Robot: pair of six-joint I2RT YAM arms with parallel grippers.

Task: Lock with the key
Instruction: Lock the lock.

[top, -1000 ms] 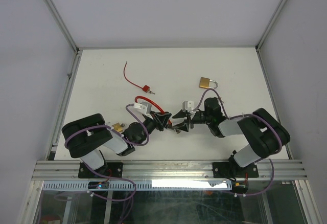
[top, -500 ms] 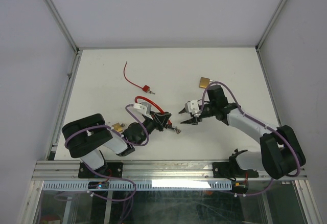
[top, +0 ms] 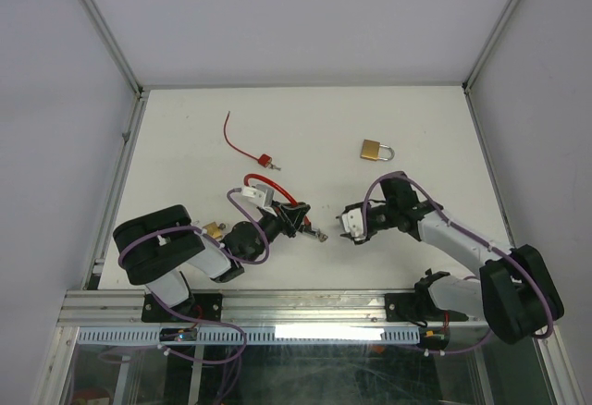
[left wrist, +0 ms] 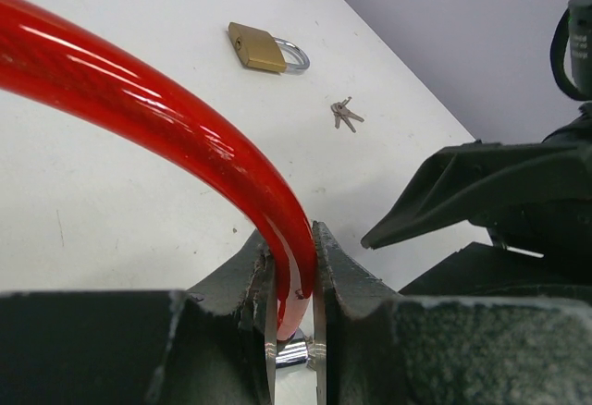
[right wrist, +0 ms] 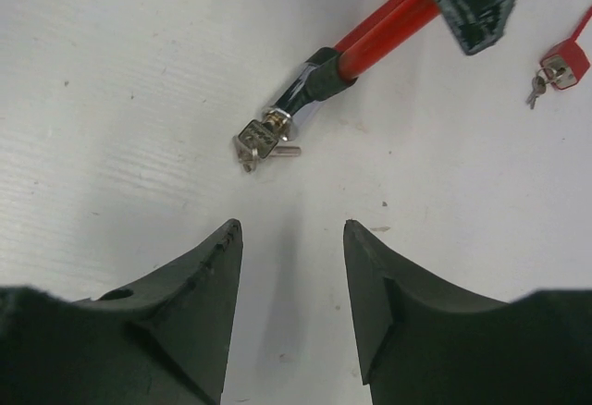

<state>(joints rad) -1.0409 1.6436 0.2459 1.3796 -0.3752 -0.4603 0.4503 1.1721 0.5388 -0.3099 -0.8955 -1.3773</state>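
Top external view: the left end effector (top: 299,220) is squeezed shut on the red cable lock (top: 262,181), and the red cable loops back behind it. From the left wrist view, the red cable runs down between the two fingers (left wrist: 268,266) and is pinched tight there. The lock's shiny metal end sticks out past the tips of that end effector, and the key (top: 319,236) sits at that end, held up above the white surface (top: 435,118). The right end effector (top: 352,229) is just across from the key, close but not touching it. From the right wrist view, its two fingers (right wrist: 199,285) stand apart with nothing between them, and the key (right wrist: 254,140) lies right ahead of the gap. A brass padlock (top: 375,150) lies far out past the right end effector. Some small keys (left wrist: 344,115) lie near the padlock. A small red lock (top: 265,159) with a thin red wire lies out beyond the left end effector.
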